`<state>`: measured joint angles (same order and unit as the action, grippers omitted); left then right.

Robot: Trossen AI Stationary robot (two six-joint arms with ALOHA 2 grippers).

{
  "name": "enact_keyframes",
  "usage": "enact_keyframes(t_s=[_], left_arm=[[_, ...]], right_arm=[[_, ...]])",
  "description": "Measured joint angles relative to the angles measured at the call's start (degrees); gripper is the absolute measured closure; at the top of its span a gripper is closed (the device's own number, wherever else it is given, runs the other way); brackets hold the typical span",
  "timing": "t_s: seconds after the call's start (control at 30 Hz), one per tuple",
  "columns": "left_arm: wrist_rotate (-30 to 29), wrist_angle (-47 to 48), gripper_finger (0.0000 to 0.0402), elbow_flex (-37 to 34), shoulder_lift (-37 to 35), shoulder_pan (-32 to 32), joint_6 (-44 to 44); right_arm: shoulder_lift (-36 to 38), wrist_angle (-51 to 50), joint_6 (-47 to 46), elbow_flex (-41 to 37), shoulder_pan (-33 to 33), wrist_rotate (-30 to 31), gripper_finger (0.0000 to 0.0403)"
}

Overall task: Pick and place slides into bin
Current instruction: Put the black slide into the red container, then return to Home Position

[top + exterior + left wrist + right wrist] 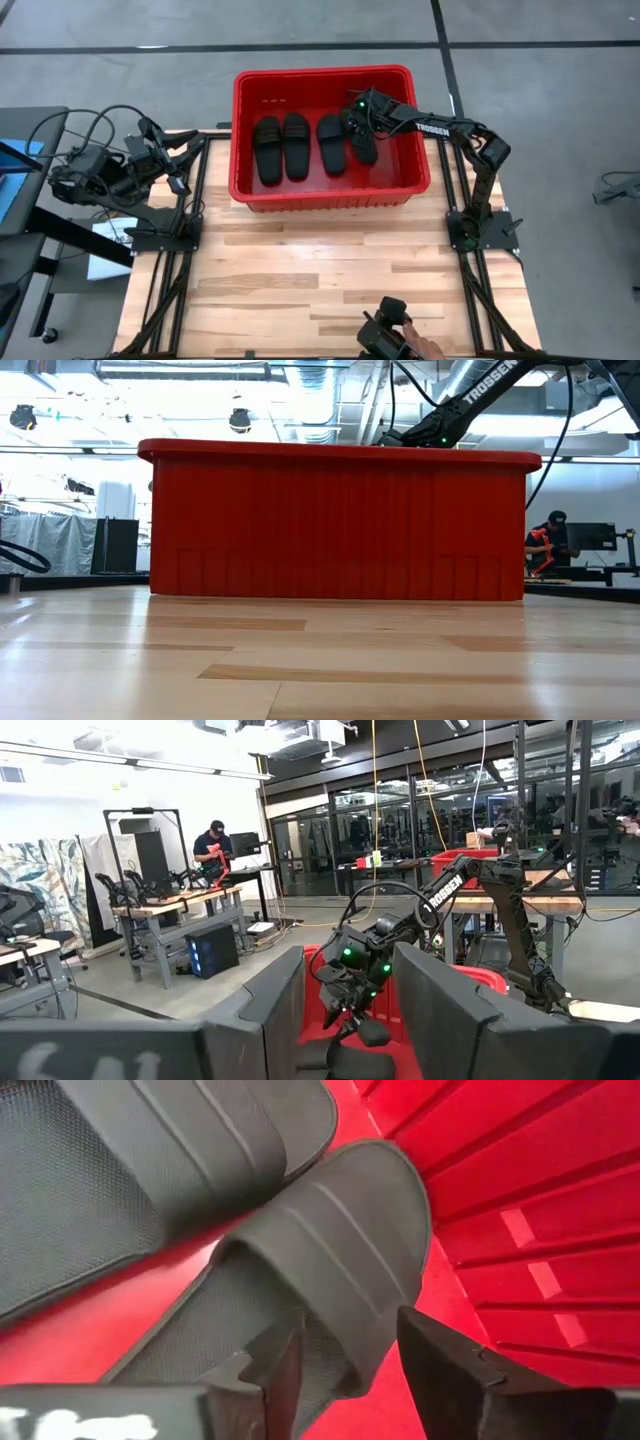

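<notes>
The right gripper (345, 1355) reaches into the bin (330, 196), fingers spread over the fourth slide (330, 1250), apparently to release it. The left gripper (345, 1005) waits open at the table's left.

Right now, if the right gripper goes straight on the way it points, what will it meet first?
Most likely the strap of the fourth slide, directly ahead of the right gripper inside the red bin. Its jaws stand open. Whether they already touch the strap is unclear, as depth is hard to judge.
</notes>
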<state>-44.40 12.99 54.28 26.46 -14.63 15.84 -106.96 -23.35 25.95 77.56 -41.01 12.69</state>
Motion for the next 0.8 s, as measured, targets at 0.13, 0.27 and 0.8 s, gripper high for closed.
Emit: enact_keyframes(t_s=[0.13,0.27,0.8], left_arm=[[0.00,0.00,0.0255,-0.02,0.00,0.00,0.00],[0.00,0.00,0.0255,-0.01,0.00,-0.02,-0.02],[0.02,-0.02,0.0255,-0.02,0.00,0.00,-0.10]], right_arm=[[0.00,-0.05,-0.01,0.00,0.00,0.00,0.0246],[0.00,-0.15,-0.01,0.00,0.00,0.04,0.0247],[0.09,-6.34,0.88,6.21,3.87,8.45,0.0266]])
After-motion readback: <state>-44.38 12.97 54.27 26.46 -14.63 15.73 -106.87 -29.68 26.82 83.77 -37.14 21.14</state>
